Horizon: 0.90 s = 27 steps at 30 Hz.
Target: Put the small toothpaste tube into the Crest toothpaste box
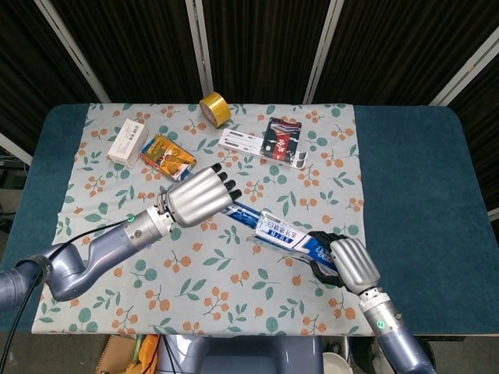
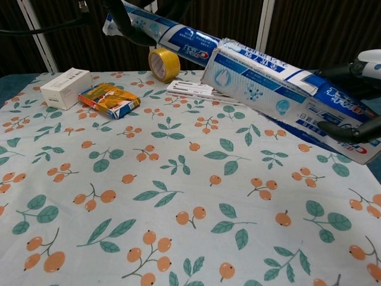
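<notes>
Yellow tape roll [image 1: 213, 107], white box [image 1: 128, 141], orange packet [image 1: 168, 154] on floral cloth [image 1: 195, 273].

Head overhead; chest low, table-level.

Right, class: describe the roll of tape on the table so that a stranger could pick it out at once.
Start at the floral tablecloth and go to its far edge, near the middle. There stands the yellow roll of tape, on its edge, just behind the flat white packet. It is the only round, ring-shaped thing there; its neighbours are all boxes or flat packs.
</notes>
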Available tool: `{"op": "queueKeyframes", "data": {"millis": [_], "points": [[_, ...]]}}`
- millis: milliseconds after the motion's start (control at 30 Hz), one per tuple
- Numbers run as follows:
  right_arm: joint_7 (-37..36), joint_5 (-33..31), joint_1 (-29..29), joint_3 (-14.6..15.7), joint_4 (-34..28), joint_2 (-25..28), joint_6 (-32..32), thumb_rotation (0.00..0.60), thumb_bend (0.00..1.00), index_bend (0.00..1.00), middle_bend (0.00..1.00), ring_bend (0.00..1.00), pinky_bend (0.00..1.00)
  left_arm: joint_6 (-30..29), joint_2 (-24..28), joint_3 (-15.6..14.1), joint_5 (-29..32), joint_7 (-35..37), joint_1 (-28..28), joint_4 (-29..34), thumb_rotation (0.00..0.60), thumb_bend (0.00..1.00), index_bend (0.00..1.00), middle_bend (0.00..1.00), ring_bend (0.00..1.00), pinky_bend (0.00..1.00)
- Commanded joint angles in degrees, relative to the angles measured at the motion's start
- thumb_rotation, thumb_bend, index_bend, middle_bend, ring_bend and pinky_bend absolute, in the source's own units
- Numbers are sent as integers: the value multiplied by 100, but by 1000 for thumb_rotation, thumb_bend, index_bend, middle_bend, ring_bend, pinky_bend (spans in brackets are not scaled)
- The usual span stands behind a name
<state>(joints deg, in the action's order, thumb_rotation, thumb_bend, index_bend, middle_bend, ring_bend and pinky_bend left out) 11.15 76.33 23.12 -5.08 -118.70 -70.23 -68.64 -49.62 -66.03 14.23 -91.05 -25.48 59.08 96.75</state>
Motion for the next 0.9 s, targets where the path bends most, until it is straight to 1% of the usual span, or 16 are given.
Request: {"op": "queueKeyframes", "data": {"millis": [33,233,333,367,433,500,533,600,633,667,700,767,900], "points": [[-32,-15,-2,-19,-12,16,-3,600,469,453,560,585,453,-12,-110,47,-307,-162,228,-153,600,500,634,647,613,568],[-222,-116,-4,-72,-70,69,33,600,469,453,560,585,453,-22,-305,153,-577,-139,567,-290,600,493,627,634,604,564],[-392,-182,0,-135,-135,124,53,600,469,453,560,585,452,-9,-377,189,-827,-240,783,-354,600,477,611,603,573,552],[-475,-206,0,-164,-156,151,60,600,469,454,560,585,452,-15,-403,197,-930,-276,866,-401,600,463,599,581,549,535],[-608,-239,-3,-207,-189,182,64,600,469,454,560,585,453,-42,-436,219,-1091,-384,986,-487,600,442,555,525,488,480],[-757,-250,-16,-247,-218,201,50,600,470,454,560,585,453,-33,-460,261,-1178,-497,1096,-555,600,391,461,415,382,380],[-865,-248,-27,-277,-228,206,32,600,470,454,560,585,453,-20,-479,306,-1180,-583,1155,-583,600,366,424,372,344,342],[-1020,-217,-45,-321,-229,206,-9,600,469,454,560,585,453,-7,-510,397,-1106,-749,1209,-588,600,274,318,254,241,236],[-1097,-187,-59,-339,-220,197,-41,600,469,454,560,585,453,-16,-531,453,-1050,-849,1226,-581,600,238,289,220,215,212],[-1177,-151,-76,-358,-210,184,-81,600,469,454,560,585,453,-42,-557,506,-999,-939,1237,-568,600,180,249,173,184,185],[-1258,-113,-93,-377,-198,168,-124,600,469,454,560,585,453,-83,-586,555,-958,-1027,1244,-554,600,130,213,131,163,169],[-1448,-40,-130,-423,-172,125,-217,600,470,454,560,585,452,-183,-637,644,-888,-1199,1248,-524,600,85,166,84,150,155],[-1804,36,-185,-482,-157,62,-321,600,470,454,560,585,453,-440,-729,735,-840,-1397,1233,-484,600,49,129,67,148,142]]}}
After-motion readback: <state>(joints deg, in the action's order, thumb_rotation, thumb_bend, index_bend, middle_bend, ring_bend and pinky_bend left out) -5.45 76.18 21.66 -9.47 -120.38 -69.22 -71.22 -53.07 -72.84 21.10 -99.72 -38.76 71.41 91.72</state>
